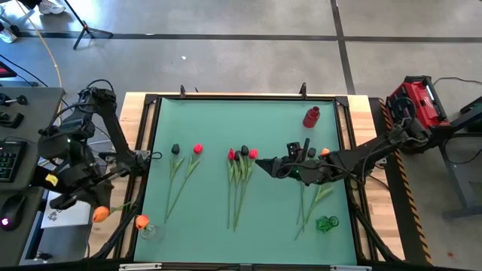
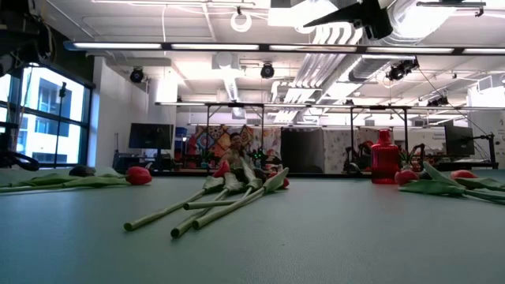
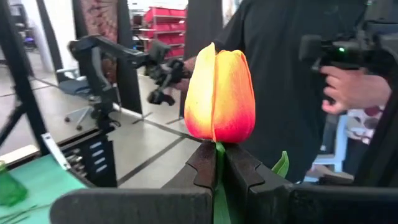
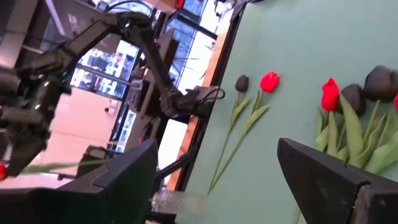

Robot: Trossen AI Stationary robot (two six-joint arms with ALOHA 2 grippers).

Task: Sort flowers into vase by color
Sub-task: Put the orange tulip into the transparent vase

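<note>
Orange tulip [image 3: 219, 96] pinched in left end effector [image 3: 219, 163]; person [image 3: 292, 68] behind.

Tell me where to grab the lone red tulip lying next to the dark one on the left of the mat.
Grip the red tulip on its thin stem, midway below the bud. Come straight down from above: it lies flat on the green mat, and its stem angles toward the dark tulip's, leaving less finger room lower down.

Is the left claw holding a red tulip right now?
No, the left claw is shut on the stem of an orange tulip, its bud standing just above the fingertips.
</note>
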